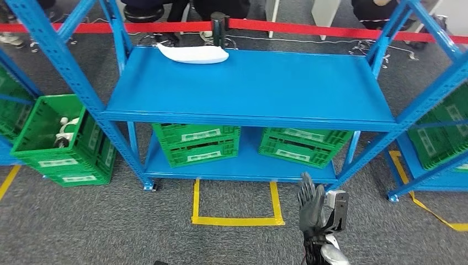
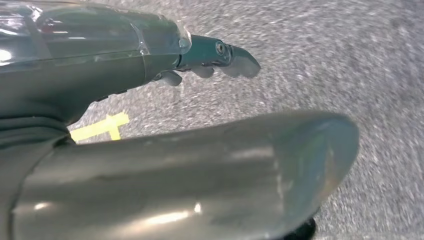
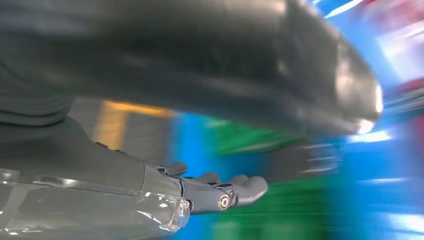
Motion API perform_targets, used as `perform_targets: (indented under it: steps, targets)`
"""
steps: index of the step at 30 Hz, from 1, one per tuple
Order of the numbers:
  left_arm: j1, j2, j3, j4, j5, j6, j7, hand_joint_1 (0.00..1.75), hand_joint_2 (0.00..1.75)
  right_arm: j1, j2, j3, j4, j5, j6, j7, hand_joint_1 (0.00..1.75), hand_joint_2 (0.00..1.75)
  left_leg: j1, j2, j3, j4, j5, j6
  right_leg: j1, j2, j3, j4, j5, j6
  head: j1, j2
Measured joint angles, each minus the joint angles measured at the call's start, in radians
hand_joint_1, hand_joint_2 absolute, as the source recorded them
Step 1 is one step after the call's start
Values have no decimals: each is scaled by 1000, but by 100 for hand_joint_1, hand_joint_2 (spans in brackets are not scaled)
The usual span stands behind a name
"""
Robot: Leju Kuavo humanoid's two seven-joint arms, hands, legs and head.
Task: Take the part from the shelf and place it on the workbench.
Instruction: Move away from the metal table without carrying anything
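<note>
Lying at the back edge of the blue shelf [image 1: 248, 88], the white part [image 1: 193, 53] is untouched; right hand [image 1: 312, 205] and left hand [image 2: 150, 65] both hold nothing, fingers apart.

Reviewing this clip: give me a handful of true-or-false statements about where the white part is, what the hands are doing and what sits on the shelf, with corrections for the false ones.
1. The white part lies on the top board of the blue shelf, near its far edge. True.
2. The right hand holds the white part. False: it is raised in front of the shelf with fingers apart and holds nothing.
3. Four green crates sit on the lower board of the shelf. True.
4. The left hand grips a crate. False: it holds nothing and has grey carpet behind it.
5. A red tape barrier runs behind the shelf. True.
</note>
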State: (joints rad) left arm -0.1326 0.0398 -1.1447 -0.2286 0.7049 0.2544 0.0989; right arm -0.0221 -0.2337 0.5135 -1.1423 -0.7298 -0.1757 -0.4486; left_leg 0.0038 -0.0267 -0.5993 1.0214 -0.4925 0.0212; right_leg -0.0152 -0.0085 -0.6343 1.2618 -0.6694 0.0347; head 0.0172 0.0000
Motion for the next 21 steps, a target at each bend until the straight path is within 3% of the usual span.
perform_targets:
  steps: [1, 2, 4, 5, 7, 9, 10, 13, 19, 21]
  targets:
    - [1, -1, 0, 0, 0, 0, 0, 0, 0, -3, 10, 1, 79, -4, 5, 20, 0, 0, -2, -14, 0, 0, 1, 2, 0, 2, -5, 7, 11, -3, 5, 0]
    - [3, -1, 0, 0, -1, 0, 1, 0, 0, -8, 22, 3, 160, -10, 12, 39, 0, 0, -3, -26, 0, 0, 2, 2, 0, 3, 7, -25, 40, -8, 10, 0]
    - [5, -3, 0, 0, -4, 0, 2, 0, 0, -16, 46, 6, 298, -18, 18, 84, 0, 0, -7, -42, 3, 1, 2, 2, 2, 5, 58, -153, 112, -20, 19, 0]
    - [6, -5, 0, 0, -5, 0, 3, 0, 0, -20, 56, 8, 355, -21, 17, 108, 0, 0, -9, -46, 3, 2, 2, -1, 3, 7, 80, -210, 133, -24, 22, 0]
    - [7, -6, 0, 0, -7, 0, 5, 0, 0, -24, 77, 10, 450, -25, 15, 144, 0, 0, -13, -44, 0, 5, -3, -1, 6, 13, 97, -260, 140, -25, 24, 0]
    - [9, -7, 0, 0, -9, -1, 8, 0, 0, -27, 96, 11, 527, -27, 14, 173, 0, 0, -13, -33, 1, 5, -9, 3, 7, 21, 99, -267, 140, -20, 21, 0]
    - [10, -7, 0, 0, -12, -1, 9, 0, 0, -29, 105, 11, 560, -30, 13, 200, 0, 44, -12, -26, 4, 3, -10, 6, 8, 26, 100, -267, 140, -19, 18, 0]
    - [10, -6, 0, 0, -24, -6, 13, 0, 0, -35, 125, 13, 648, -42, 19, 355, 0, 175, -11, -13, 11, -3, -9, -1, 10, 36, 102, -266, 140, -24, 14, 0]
    - [9, -6, 0, 0, -47, -16, 23, 0, 0, -39, 163, 37, 761, -66, 58, 611, 0, 175, -10, -5, 16, -7, -12, -10, 10, 45, 102, -265, 138, -29, 12, 0]
    - [8, -7, 0, 0, -52, -16, 28, 0, 0, -42, 175, 45, 785, -76, 64, 656, 0, 87, -10, -5, 16, -7, -13, -12, 9, 46, 102, -265, 137, -29, 13, 0]
